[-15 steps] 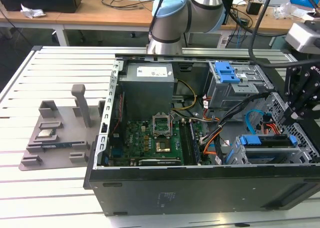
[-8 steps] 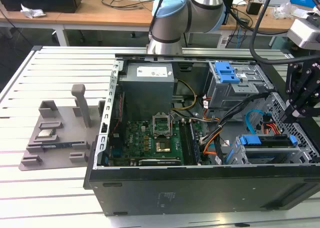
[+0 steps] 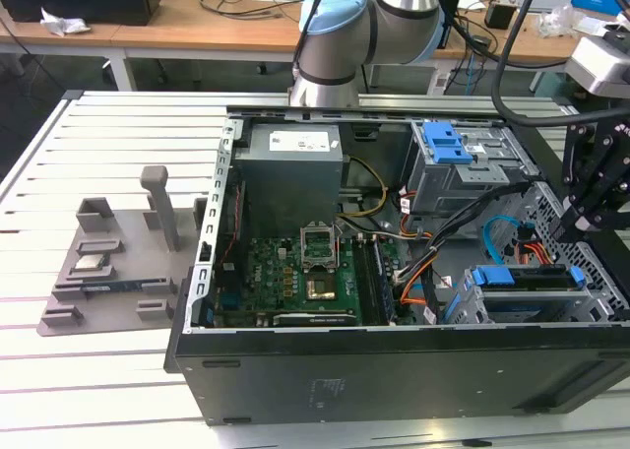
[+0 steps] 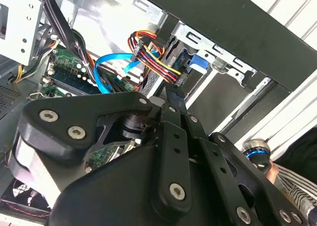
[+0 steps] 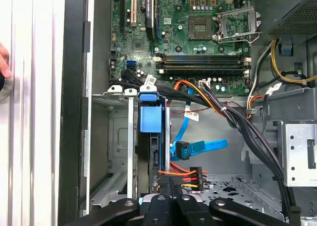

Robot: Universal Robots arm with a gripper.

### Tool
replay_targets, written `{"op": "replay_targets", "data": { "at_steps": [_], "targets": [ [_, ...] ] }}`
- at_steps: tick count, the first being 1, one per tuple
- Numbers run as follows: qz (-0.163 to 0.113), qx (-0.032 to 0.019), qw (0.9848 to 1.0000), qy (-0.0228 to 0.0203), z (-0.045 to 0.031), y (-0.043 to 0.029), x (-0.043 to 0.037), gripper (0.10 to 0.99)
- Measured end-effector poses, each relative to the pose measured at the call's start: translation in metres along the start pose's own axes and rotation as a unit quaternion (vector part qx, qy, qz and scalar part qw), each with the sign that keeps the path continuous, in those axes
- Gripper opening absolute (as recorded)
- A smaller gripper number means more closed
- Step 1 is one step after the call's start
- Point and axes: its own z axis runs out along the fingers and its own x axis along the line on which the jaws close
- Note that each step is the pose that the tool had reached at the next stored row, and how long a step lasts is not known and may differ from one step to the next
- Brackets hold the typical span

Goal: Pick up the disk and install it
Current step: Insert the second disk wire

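Exterior view: we see an open computer case point(image 3: 394, 370) lying on a slatted surface point(image 3: 118, 154), the motherboard point(image 3: 295, 282) exposed inside. The hand point(image 3: 588, 201) hangs at the exterior view's right, over the case's drive cage point(image 3: 522, 306). The disk point(image 3: 524, 277), framed in its blue bracket, stands on edge in that cage, just beside the hand. A grey fixture point(image 3: 118, 262) lies on the surface at the exterior view's left, well apart from the case.

Second wrist view: the black linkage of the hand point(image 4: 173, 99) points toward a bundle of coloured cables point(image 4: 153, 57); we cannot tell whether its fingers are parted or closed.

First wrist view: the disk point(image 5: 151, 122) sits on edge in the drive cage point(image 5: 119, 137), near the hand point(image 5: 168, 189). A blue cable point(image 5: 198, 146) lies beside it.
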Motion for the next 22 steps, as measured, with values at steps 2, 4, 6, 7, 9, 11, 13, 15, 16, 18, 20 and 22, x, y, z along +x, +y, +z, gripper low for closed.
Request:
{"op": "replay_targets", "data": {
  "at_steps": [2, 4, 6, 7, 9, 11, 13, 15, 16, 18, 20, 22],
  "targets": [
    [0.000, 0.0000, 1.0000, 0.0000, 0.0000, 0.0000, 0.0000, 0.173],
    [0.000, 0.0000, 1.0000, 0.0002, -0.0003, 0.0003, -0.0006, 0.361],
    [0.000, 0.0000, 1.0000, 0.0000, 0.0006, 0.0104, -0.0118, 0.361],
    [0.000, 0.0001, 1.0000, 0.0001, 0.0014, 0.0205, -0.0128, 0.361],
    [0.000, 0.0001, 1.0000, 0.0000, 0.0025, 0.0303, -0.0126, 0.361],
    [-0.001, 0.0001, 1.0000, 0.0001, 0.0033, 0.0352, -0.0124, 0.361],
    [-0.003, 0.0002, 1.0000, 0.0001, 0.0045, 0.0377, -0.0123, 0.361],
    [-0.005, 0.0003, 1.0000, 0.0004, 0.0047, 0.0379, -0.0123, 0.361],
    [-0.005, 0.0003, 1.0000, 0.0005, 0.0047, 0.0379, -0.0123, 0.361],
    [-0.005, 0.0003, 1.0000, 0.0005, 0.0047, 0.0379, -0.0123, 0.361],
    [-0.006, 0.0003, 1.0000, 0.0005, 0.0047, 0.0379, -0.0123, 0.349],
    [-0.006, 0.0003, 1.0000, 0.0005, 0.0047, 0.0379, -0.0124, 0.161]
  ]
}}
